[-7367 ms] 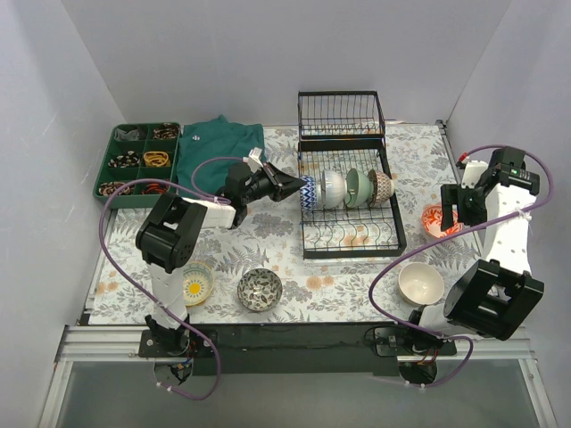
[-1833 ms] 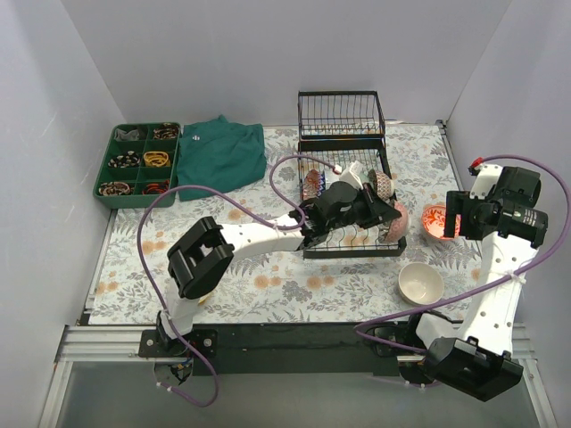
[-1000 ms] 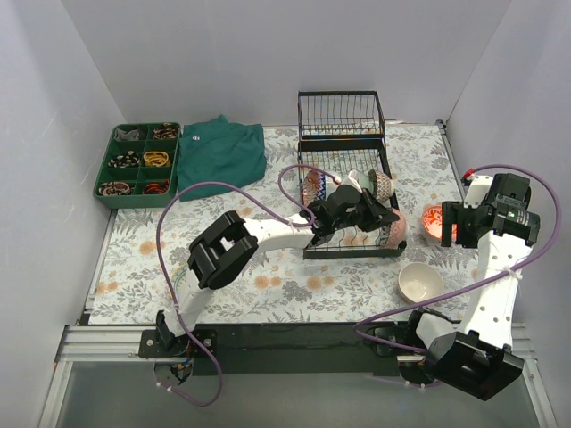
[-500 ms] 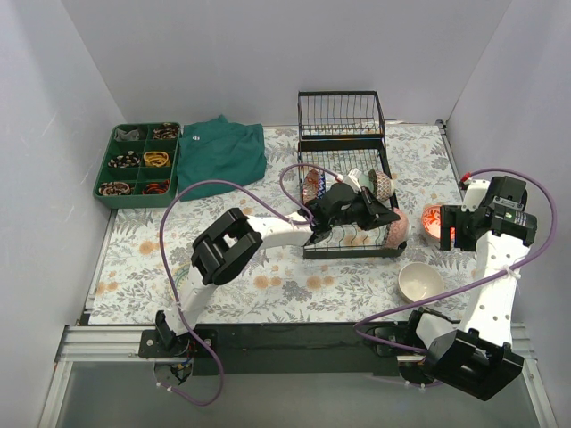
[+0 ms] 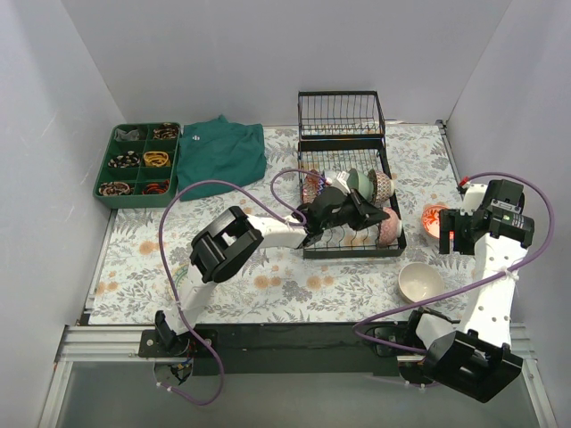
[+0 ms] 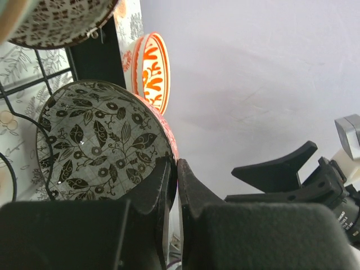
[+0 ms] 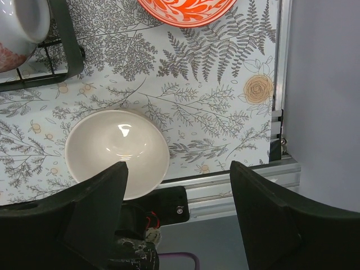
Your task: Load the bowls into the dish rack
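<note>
The black-and-white leaf-patterned bowl (image 6: 95,140) stands tilted on edge in the dish rack's (image 5: 352,253) near right corner. The left end effector (image 6: 173,171) pinches its rim. The right end effector (image 7: 177,169) hangs spread wide and holding nothing above the surface (image 7: 214,112), where a cream bowl (image 7: 117,152) and a red-orange bowl (image 7: 188,11) lie.
</note>
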Controlling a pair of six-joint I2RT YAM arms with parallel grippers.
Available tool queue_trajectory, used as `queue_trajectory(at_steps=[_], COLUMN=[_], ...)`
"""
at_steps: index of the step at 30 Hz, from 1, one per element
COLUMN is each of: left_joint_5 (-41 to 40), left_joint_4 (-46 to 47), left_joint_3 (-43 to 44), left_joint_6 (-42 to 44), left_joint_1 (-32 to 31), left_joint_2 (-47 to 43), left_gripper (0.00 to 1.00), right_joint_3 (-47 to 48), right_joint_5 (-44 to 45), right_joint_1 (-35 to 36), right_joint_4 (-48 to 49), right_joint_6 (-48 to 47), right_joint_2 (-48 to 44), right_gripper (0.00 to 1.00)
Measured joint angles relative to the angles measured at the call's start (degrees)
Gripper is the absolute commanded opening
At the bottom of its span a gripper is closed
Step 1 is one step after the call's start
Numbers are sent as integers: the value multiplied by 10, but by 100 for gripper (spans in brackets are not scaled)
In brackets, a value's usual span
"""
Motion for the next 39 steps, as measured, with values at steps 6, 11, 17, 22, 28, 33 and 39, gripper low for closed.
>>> queue_trajectory(at_steps=[6,11,17,22,28,33,39], left_joint_5=[-28,-27,-6,43,165,193,18], left_joint_4=[-2,-9,-8,-2,-30,-305,-649], left_joint_3=[-14,-33,-58,-113,-196,-167,-150], left_joint_6=[0,4,3,10,148,455,777], left_joint_1=[0,0,6,26,78,113,113], left_joint_2=[-1,-3,-39,-112,-256,-432,-608], left_gripper=[56,63,66,66,66,66,66], right_joint_3=[0,0,-5,-17,-23,-23,-22], right_joint_5=[12,16,22,21,11,-12,-44], right_joint_1=[0,0,0,0,0,0,0], right_joint_4=[0,0,0,-1,0,2,26], right_joint_6=[0,0,0,0,-3,-10,-23], right_joint_2=[-2,-8,-23,-32,-31,-26,-10], right_gripper=[83,83,83,83,83,82,84])
